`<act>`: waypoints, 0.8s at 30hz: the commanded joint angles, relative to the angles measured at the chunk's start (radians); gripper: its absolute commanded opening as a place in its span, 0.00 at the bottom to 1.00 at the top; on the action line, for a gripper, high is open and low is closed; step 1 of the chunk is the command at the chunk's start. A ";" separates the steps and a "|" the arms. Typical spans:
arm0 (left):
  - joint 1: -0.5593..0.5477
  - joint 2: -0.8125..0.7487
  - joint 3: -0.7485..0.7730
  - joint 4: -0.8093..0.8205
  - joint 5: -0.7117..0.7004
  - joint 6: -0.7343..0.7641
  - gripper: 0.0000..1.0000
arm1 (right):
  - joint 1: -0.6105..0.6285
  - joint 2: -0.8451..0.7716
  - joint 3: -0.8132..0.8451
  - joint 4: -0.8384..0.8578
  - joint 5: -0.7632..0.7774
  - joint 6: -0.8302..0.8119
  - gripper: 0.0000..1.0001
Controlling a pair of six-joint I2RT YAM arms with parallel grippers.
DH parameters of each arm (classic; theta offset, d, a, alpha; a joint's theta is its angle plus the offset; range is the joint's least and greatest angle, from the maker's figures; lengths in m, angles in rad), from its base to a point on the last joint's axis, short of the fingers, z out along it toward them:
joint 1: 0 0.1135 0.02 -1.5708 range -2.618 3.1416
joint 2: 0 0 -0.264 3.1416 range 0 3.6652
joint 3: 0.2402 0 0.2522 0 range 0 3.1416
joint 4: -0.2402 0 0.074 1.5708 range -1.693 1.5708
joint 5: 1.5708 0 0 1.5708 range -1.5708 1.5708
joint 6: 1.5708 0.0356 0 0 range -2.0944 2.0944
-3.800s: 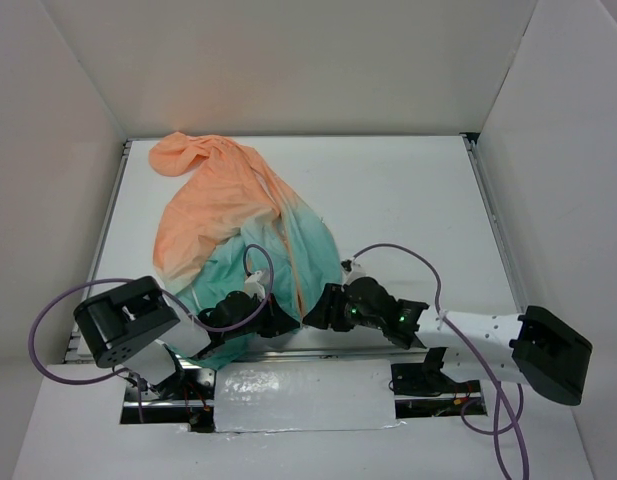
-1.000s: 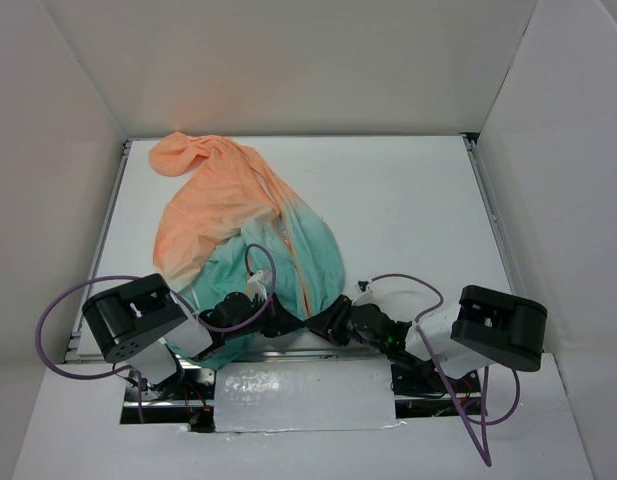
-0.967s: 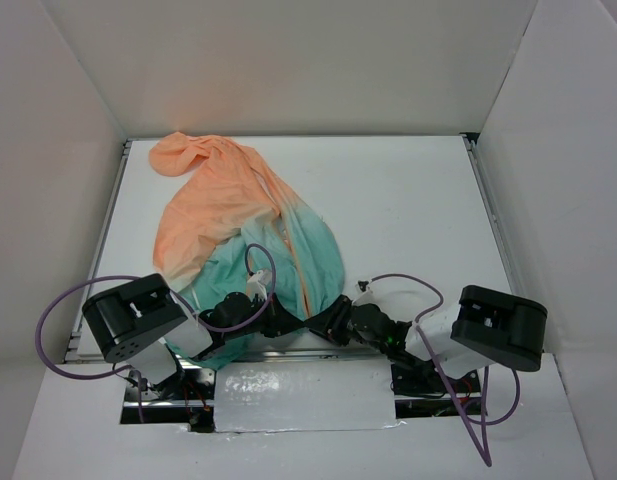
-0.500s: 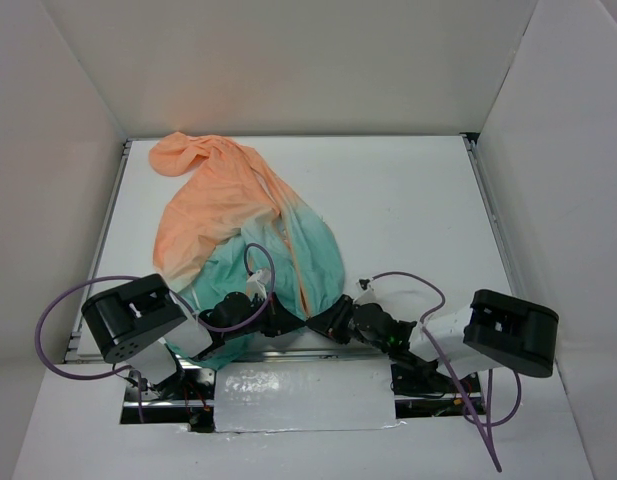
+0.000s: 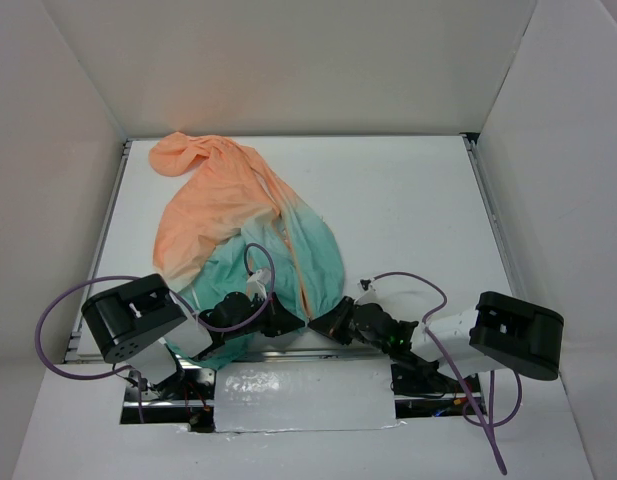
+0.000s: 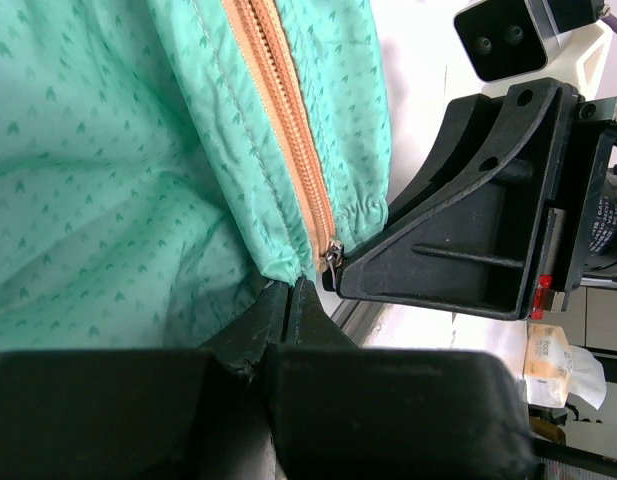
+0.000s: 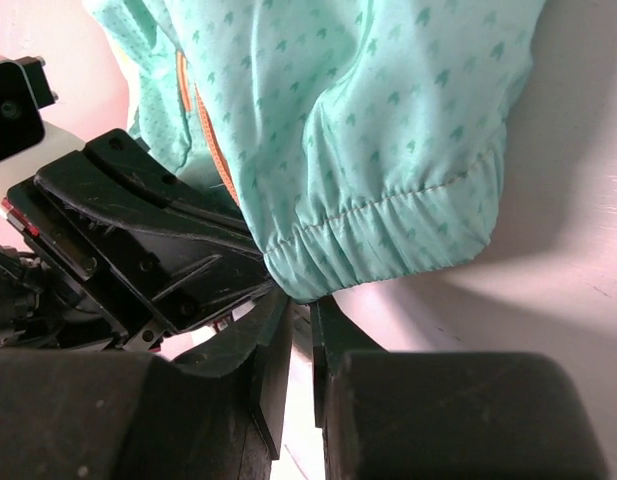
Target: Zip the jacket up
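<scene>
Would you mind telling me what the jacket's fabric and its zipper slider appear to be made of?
The jacket: thin woven synthetic, likely polyester; matte, with tiny repeated marks and a gathered hem. The zipper slider: seemingly metal, grey and glinting.

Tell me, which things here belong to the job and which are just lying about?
Job: jacket, its orange zipper, zipper pull, left gripper and right gripper at the zipper pull.
Not part of it: purple cables, foil-covered strip, small packet.

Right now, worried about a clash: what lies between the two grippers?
Between left gripper and right gripper: only the jacket hem corner with its zipper slider, per left wrist view.
</scene>
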 commanded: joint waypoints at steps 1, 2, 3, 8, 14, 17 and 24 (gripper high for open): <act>-0.007 -0.004 0.010 0.044 0.016 0.020 0.00 | 0.004 -0.009 0.030 -0.034 0.030 -0.005 0.18; -0.005 -0.003 0.012 0.043 0.018 0.020 0.00 | 0.006 -0.011 0.033 -0.042 0.027 -0.002 0.18; -0.005 -0.003 0.012 0.043 0.016 0.021 0.00 | 0.006 -0.011 0.036 -0.066 0.024 0.004 0.17; -0.007 0.000 0.012 0.044 0.016 0.023 0.00 | 0.006 -0.022 0.085 -0.180 -0.006 0.029 0.12; -0.007 0.002 0.009 0.054 0.019 0.023 0.00 | 0.006 -0.022 0.082 -0.166 -0.035 0.047 0.23; -0.005 -0.001 0.009 0.051 0.018 0.024 0.00 | 0.004 -0.020 0.082 -0.162 -0.041 0.050 0.23; -0.007 -0.001 0.007 0.052 0.015 0.024 0.00 | 0.006 -0.026 0.077 -0.159 -0.041 0.067 0.21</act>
